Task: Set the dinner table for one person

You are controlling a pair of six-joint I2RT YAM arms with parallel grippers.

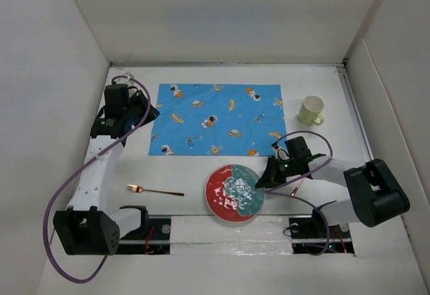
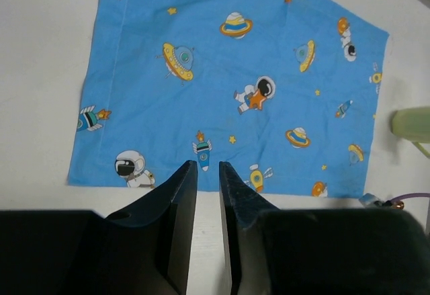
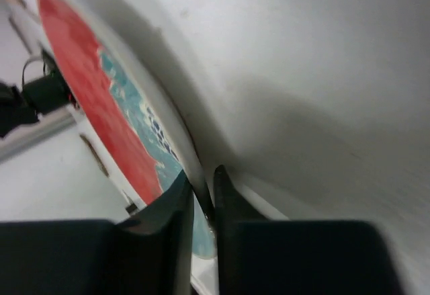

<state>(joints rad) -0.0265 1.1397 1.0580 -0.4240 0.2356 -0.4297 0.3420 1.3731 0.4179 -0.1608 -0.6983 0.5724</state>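
Dinner table (image 1: pixel 178 174) bears plate (image 1: pixel 232 192); right end effector (image 3: pixel 200 187) pinches its rim.

A blue mat (image 1: pixel 218 119) printed with astronauts, rockets and ringed planets is lying flat, slightly creased. A pale green cup (image 1: pixel 311 111) is standing upright just beside its right edge, not touching it, with the handle pointing toward the near side. A round plate (image 1: pixel 234 192), half red and half teal with white flecks, is sitting nearer than the mat, below its right part. A copper fork (image 1: pixel 154 190) is lying well to the plate's left, tines pointing left. White walls (image 1: pixel 222 19) are enclosing everything.
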